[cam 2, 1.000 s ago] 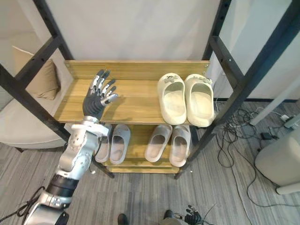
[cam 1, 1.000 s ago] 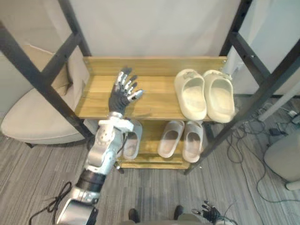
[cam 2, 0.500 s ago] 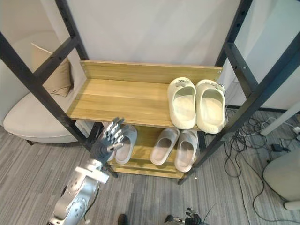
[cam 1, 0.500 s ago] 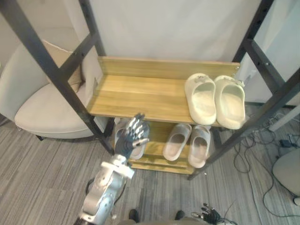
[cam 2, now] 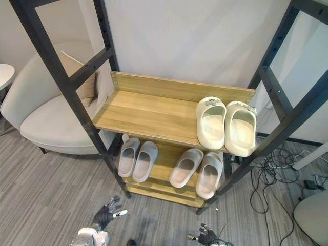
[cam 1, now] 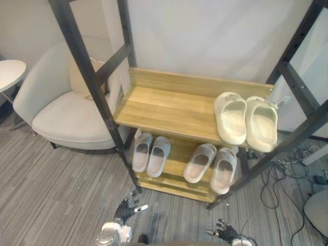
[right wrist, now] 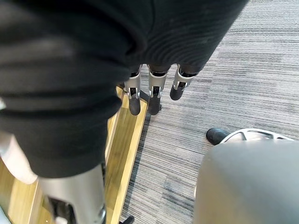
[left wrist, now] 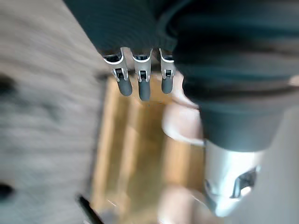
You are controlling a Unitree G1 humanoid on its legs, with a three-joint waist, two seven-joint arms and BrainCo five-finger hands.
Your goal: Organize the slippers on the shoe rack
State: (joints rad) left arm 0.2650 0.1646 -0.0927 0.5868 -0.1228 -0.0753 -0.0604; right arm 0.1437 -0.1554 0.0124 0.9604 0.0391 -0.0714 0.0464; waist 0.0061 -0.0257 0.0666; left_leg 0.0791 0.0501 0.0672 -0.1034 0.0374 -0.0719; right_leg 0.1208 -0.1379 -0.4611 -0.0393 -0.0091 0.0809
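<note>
Well, looking very close to finished, judging by the rack (cam 1: 97, 97): three pairs shelved, none in a hand. Up on the top shelf (cam 1: 164, 105), a cream pair (cam 1: 231, 119) parked at the 3 o'clock end, side by side and touching, toes toward 12, heels at the front edge; bare wood from there across to 9 o'clock. Down on the lower shelf (cam 1: 177, 149), two grey pairs: the left grey pair (cam 1: 142, 152) toward 9 o'clock, neatly parallel, toes tucked under the top shelf; the right grey pair (cam 1: 200, 163) toward 3 o'clock, together too but slanted, toes toward 1, heels out by the front edge. Low at 7 o'clock in the head views, the left hand (cam 1: 127, 209), well above the floor (cam 1: 51, 179) and well apart from the rack, fingers (left wrist: 138, 86) straight and loose in its wrist view, holding nothing. At 5 o'clock, the right hand (cam 1: 224, 231), hanging low as well, fingers (right wrist: 154, 98) relaxed and pointing down at the floor, likewise empty. Off at 9 o'clock of the rack, a pale chair (cam 1: 66, 115) with a cushion (cam 1: 78, 77), no part of the job. Left to do, at a guess: little or nothing, perhaps squaring up that slanted right grey pair to match its neighbour.
</note>
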